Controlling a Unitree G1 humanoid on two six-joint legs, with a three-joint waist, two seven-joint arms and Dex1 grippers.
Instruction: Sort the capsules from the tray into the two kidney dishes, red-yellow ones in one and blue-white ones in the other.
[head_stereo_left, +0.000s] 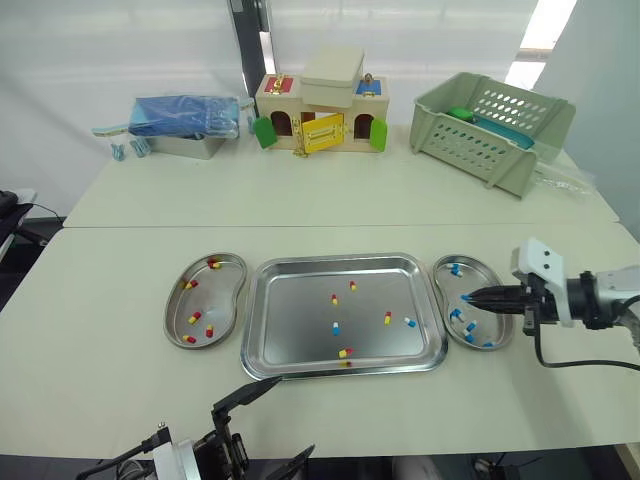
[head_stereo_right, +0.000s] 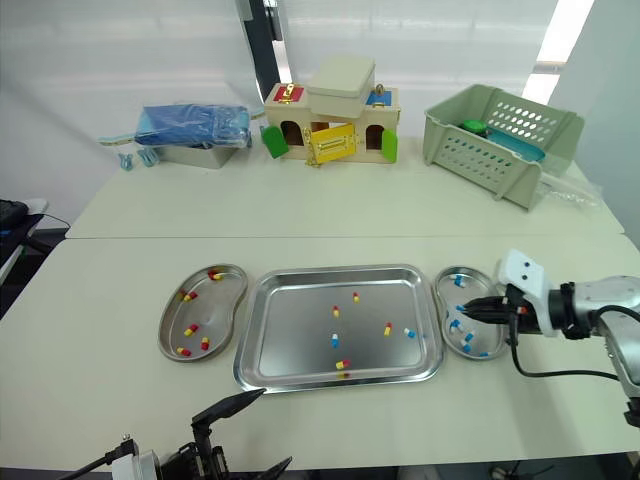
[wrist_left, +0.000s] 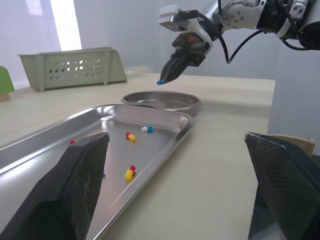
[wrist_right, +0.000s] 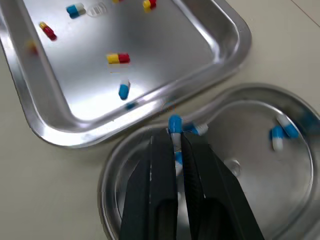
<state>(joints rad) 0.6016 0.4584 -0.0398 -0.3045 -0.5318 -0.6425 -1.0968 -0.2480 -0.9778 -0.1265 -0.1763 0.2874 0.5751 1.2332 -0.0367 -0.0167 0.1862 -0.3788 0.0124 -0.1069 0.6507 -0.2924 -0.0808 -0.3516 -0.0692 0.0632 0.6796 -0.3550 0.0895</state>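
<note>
A steel tray (head_stereo_left: 340, 262) in the middle of the table holds several loose capsules, among them a blue-white one (head_stereo_left: 336, 328) and a red-yellow one (head_stereo_left: 345, 352). The left kidney dish (head_stereo_left: 222, 296) holds several red-yellow capsules (head_stereo_left: 194, 318). The right kidney dish (head_stereo_left: 487, 283) holds several blue-white capsules (head_stereo_left: 456, 268). My right gripper (head_stereo_left: 468, 297) hangs over the right dish's inner side, shut on a blue-white capsule (wrist_right: 174, 125) at its tips. My left gripper (head_stereo_left: 268, 430) stands open near the table's front edge, below the tray, with nothing in it.
At the back of the far table stand a green slotted basket (head_stereo_left: 490, 130), a wooden toy house (head_stereo_left: 320, 110) and a metal box with a blue bag (head_stereo_left: 185, 125). A seam (head_stereo_left: 150, 226) runs between the two tables.
</note>
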